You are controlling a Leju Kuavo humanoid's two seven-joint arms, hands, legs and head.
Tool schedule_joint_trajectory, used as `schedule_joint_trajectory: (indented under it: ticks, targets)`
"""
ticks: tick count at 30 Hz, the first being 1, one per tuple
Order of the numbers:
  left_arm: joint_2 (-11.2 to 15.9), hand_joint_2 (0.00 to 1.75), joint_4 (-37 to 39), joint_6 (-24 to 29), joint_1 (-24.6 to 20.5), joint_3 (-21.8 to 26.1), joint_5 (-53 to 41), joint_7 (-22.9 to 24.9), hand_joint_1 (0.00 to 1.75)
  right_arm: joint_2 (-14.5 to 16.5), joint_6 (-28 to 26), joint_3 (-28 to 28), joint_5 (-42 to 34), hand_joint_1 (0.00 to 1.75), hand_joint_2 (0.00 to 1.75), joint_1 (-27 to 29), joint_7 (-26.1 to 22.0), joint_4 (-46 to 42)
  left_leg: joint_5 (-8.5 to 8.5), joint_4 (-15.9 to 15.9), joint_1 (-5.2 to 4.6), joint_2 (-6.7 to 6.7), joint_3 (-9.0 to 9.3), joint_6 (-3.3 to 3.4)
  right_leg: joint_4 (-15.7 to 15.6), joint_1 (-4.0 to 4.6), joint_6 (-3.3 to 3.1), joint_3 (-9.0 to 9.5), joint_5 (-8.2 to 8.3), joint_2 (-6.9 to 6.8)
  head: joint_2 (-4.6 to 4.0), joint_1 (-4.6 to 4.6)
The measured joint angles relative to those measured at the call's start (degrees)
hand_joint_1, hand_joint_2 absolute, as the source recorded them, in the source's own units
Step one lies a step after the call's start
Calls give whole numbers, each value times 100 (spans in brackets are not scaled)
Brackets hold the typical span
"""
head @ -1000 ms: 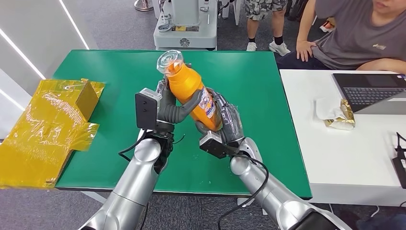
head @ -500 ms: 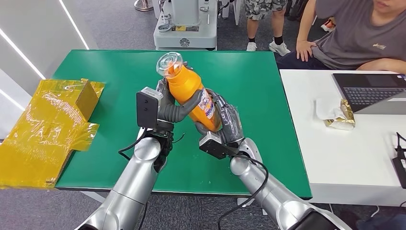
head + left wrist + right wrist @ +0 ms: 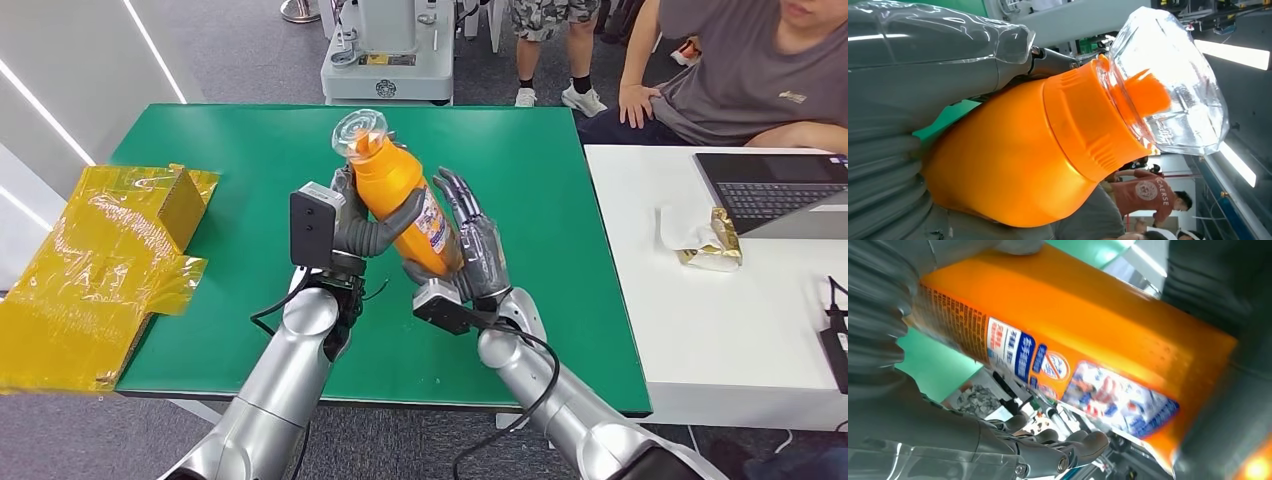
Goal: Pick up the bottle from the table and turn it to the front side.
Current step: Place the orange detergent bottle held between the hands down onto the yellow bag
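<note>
Orange bottle (image 3: 403,200) clamped in left hand (image 3: 352,222); right hand (image 3: 478,248) splayed beside; yellow wrapping (image 3: 95,270) well clear.

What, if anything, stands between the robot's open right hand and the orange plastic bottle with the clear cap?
Nothing visible. The left hand grips the orange plastic bottle above the green table; the right hand, fingers spread, sits beside its labelled side.

An orange bottle (image 3: 405,205) with a clear, glassy cap (image 3: 358,132) is seen at the centre of the frame; its label (image 3: 433,222) is printed in blue, white and red. The hands are dark grey, the left hand (image 3: 352,225) and the right hand (image 3: 472,250), on silver arms. The desk (image 3: 250,140) is covered in plain green. Shiny yellow wrapping (image 3: 105,265) is shown at the left edge. A white desk (image 3: 720,320) is seen at right.
</note>
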Motion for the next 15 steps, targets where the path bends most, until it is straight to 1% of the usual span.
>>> schedule_joint_trajectory:
  ticks: [5,8,12,15]
  targets:
    - [63,175,1,219,22,6,-26,16,175,-5,-150,-241,197,0,175,473,1,-964,0,-2,0,0,0,0,0,0,-1,-1,-1,0,0,-1]
    - [129,175,-1,465,54,35,-79,-21,175,-33,-192,-314,317,0,175,885,1,-1708,-1,-5,0,0,0,-1,-1,0,-1,-1,-3,-1,0,-1]
    - [298,175,-37,814,118,141,-226,-84,175,-85,-207,-339,620,0,175,1528,-1,-2658,-2,-8,0,0,-1,-3,0,1,-2,-2,-5,0,0,-1]
    - [434,175,-71,874,147,200,-265,-95,175,-119,-210,-350,720,0,175,1852,1,-3129,-2,-8,1,0,-1,-3,0,1,-3,-4,-6,-1,0,-1]
